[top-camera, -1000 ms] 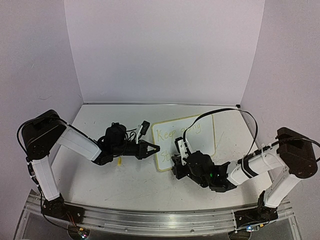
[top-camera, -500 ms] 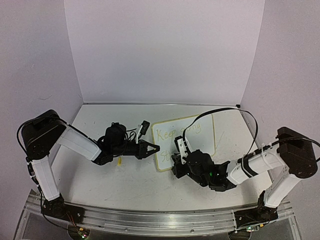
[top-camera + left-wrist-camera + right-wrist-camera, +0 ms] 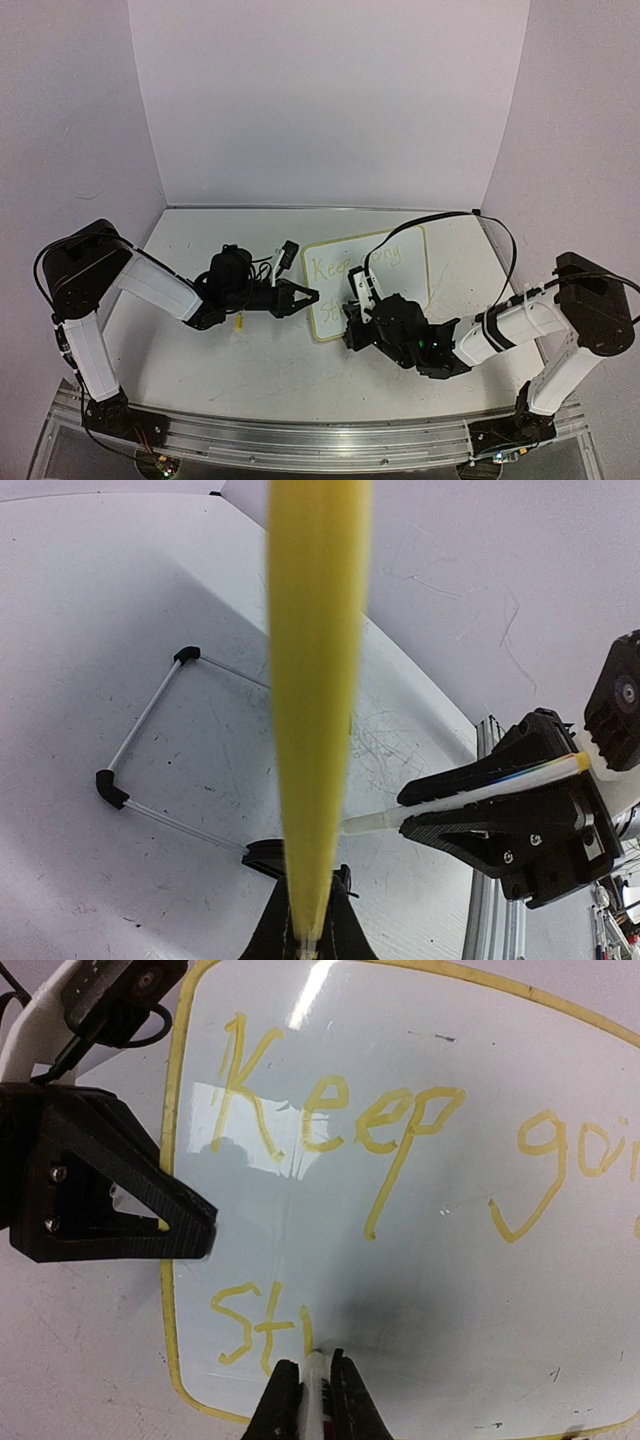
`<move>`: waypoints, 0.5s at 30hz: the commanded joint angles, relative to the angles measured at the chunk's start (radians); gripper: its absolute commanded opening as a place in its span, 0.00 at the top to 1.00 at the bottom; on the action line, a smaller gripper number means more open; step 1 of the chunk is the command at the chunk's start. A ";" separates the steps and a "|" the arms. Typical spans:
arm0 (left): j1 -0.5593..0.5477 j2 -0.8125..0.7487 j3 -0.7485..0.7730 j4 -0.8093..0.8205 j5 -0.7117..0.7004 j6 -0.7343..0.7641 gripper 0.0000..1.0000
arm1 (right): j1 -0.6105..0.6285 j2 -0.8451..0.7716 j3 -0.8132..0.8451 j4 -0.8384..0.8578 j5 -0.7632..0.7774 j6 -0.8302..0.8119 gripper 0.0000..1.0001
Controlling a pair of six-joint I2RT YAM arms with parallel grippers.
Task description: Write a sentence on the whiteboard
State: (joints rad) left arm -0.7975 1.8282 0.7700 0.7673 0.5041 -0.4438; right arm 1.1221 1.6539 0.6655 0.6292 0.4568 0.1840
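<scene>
The whiteboard [image 3: 400,285] is tilted up at centre right, its rim [image 3: 172,1160] yellow and a thin frame with black corners behind it. The sentence [image 3: 340,1120] reads "Keep goi" on the upper line, cut by the frame edge, and "St" [image 3: 250,1325] plus one stroke below. My right gripper [image 3: 312,1385] [image 3: 352,320] is shut on a white marker [image 3: 470,792], whose tip touches the board just right of "St". My left gripper [image 3: 312,297] [image 3: 305,942] is shut on the board's yellow left rim.
A black cable [image 3: 440,225] loops over the board's far right part. White walls [image 3: 330,100] close in the table at the back and sides. A metal rail [image 3: 300,440] runs along the near edge, with both arm bases on it.
The right gripper has crept slightly up and left across the board with the marker. The left arm has stayed still.
</scene>
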 commanded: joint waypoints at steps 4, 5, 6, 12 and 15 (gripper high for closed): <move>0.003 -0.041 -0.005 -0.014 -0.013 0.004 1.00 | -0.037 -0.009 0.042 0.023 0.054 -0.018 1.00; 0.003 -0.041 -0.005 -0.014 -0.014 0.004 1.00 | -0.038 -0.010 0.042 0.024 0.055 -0.018 1.00; 0.003 -0.041 -0.006 -0.014 -0.015 0.004 1.00 | -0.040 -0.011 0.043 0.025 0.055 -0.018 1.00; 0.003 -0.041 -0.007 -0.014 -0.015 0.004 1.00 | -0.042 -0.013 0.056 0.029 0.049 -0.027 1.00; 0.003 -0.041 -0.007 -0.013 -0.016 0.004 1.00 | -0.049 -0.010 0.057 0.030 0.053 -0.024 1.00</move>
State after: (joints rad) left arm -0.7951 1.8282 0.7700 0.7673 0.5025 -0.4442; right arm 1.1088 1.6535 0.6819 0.6358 0.4572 0.1729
